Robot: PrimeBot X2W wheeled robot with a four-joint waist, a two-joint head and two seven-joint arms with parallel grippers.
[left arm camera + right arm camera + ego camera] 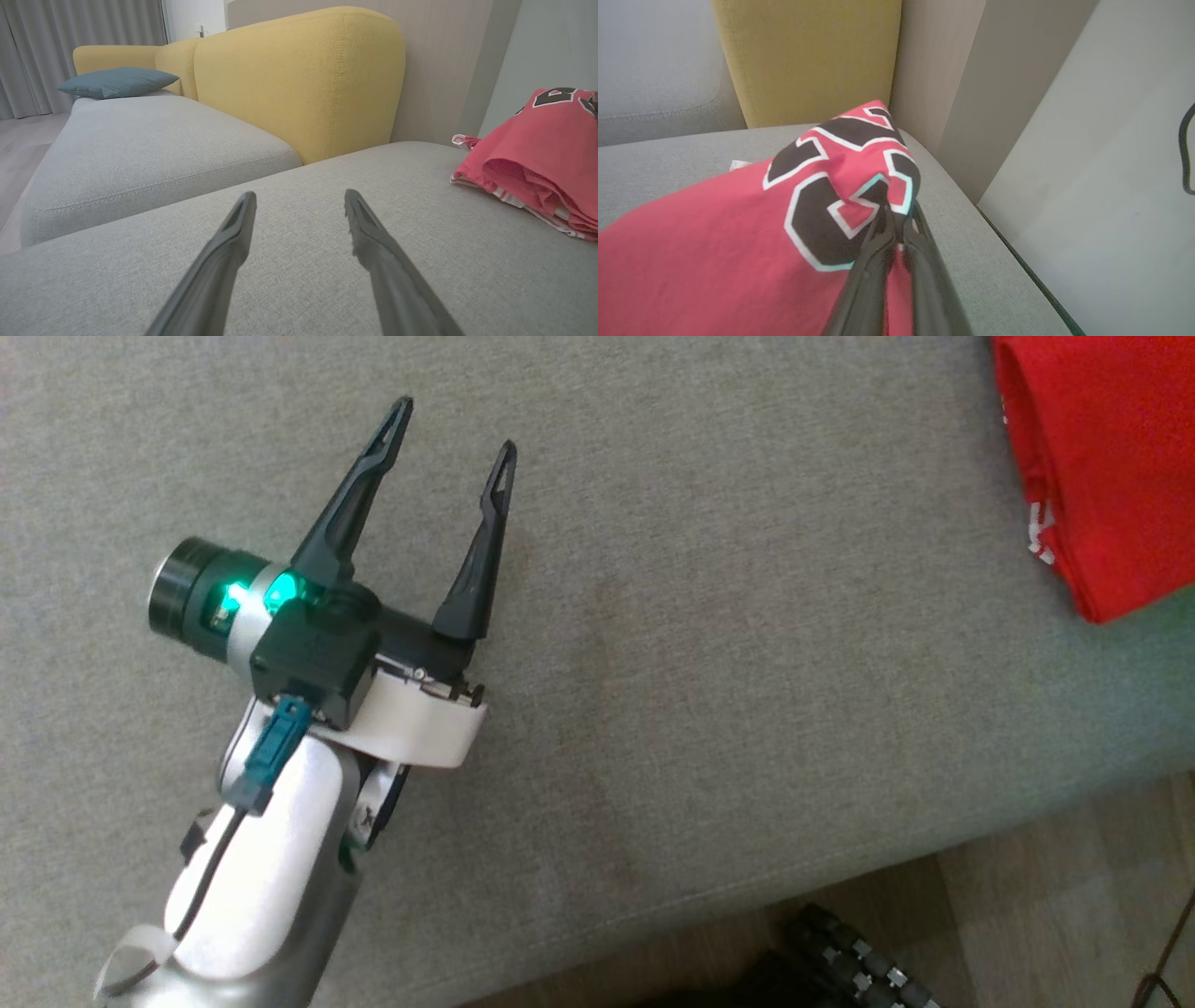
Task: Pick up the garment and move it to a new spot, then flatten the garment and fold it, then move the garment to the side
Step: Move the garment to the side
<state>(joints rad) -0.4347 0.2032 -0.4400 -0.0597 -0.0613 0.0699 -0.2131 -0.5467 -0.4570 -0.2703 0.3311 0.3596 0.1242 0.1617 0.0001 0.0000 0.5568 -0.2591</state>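
**Head view, left to right.** At left we see the left gripper (456,425). Its two dark fingers are spread wide and hold nothing, and their tips point up the view over the grey seat cushion (747,663). A broad bare stretch of cushion separates it from the red jersey (1102,467). The jersey lies folded at the upper right corner, cut off by the frame. Its visible long axis runs up and down the view, with one corner pointing toward the cushion's front edge. That edge runs diagonally across the lower right, with wooden floor (1074,868) beyond it and a dark studded wheel (859,961) at the bottom.

**Left wrist view.** We note a blue pillow (114,81) at far left on a neighbouring cushion, then the yellow backrest (299,79). Below it is the spread left gripper (300,195). At right the jersey (537,154) rests on the same cushion as the gripper, well apart from it. Its stacked folds open toward the gripper and its upper part is raised.

**Right wrist view.** The jersey (714,242) spreads in from the left. The right gripper (899,210), fingers pressed together, pinches a raised peak of cloth at the black, white-edged lettering. Just right of the pinch runs the cushion's end, with a pale wall (1087,186) beyond.
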